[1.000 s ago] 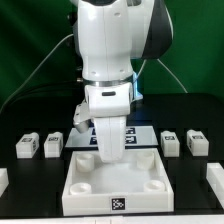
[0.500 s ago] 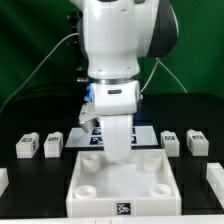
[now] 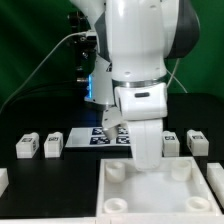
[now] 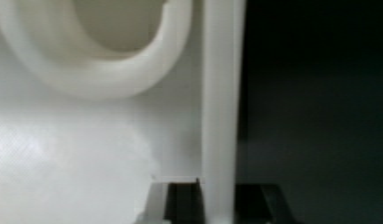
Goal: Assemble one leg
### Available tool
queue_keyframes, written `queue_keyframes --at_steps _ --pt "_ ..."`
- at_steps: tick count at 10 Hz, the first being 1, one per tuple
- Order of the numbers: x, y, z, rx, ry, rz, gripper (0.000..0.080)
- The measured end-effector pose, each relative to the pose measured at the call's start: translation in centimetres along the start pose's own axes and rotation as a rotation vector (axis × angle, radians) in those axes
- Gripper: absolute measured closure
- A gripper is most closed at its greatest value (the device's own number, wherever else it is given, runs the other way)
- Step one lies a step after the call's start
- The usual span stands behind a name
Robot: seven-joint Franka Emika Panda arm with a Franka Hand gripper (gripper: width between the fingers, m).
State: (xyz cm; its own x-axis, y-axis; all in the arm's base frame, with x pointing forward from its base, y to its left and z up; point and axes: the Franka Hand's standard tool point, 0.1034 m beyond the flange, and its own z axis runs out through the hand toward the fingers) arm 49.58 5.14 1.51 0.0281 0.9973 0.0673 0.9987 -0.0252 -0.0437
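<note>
Right now my tool point(image 3: 149, 163) is down at the far rim of the tabletop point(image 3: 150, 195). The wrist view shows that thin white wall running straight between the two dark fingers point(image 4: 177, 203), which sit close against it on both sides. I judge the tool pinched onto the rim, with no leg in it. One round corner socket point(image 4: 135, 70) lies just beside the tool, inside the wall.

The coming move turns on where a leg lies from here. The nearest leg point(image 3: 172, 143) stands on the desk point(image 3: 60, 190) just beside the tool, outside the wall, toward the exterior view's right. A second leg point(image 3: 197, 143) stands a little beyond it the same way. A third leg point(image 3: 53, 143) and a fourth leg point(image 3: 27, 146) sit well apart from the tool toward the exterior view's left, past the marker board point(image 3: 95, 137).

So the short reach is toward the exterior view's right. Each leg is a stubby block with a tagged face; I cannot tell which way its long axis runs
</note>
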Motion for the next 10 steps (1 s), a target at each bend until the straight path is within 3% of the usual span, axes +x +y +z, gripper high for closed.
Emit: queue_keyframes --at_steps 3,8,9,10 --pt "1.30 0.04 0.51 0.024 0.006 0.014 0.0736" --pt "1.18 0.02 0.55 0.022 0.007 0.014 0.0735" --pt "1.14 0.02 0.55 0.022 0.007 0.015 0.0515" --pt "1.11 0.02 0.55 0.022 0.007 0.016 0.0515"
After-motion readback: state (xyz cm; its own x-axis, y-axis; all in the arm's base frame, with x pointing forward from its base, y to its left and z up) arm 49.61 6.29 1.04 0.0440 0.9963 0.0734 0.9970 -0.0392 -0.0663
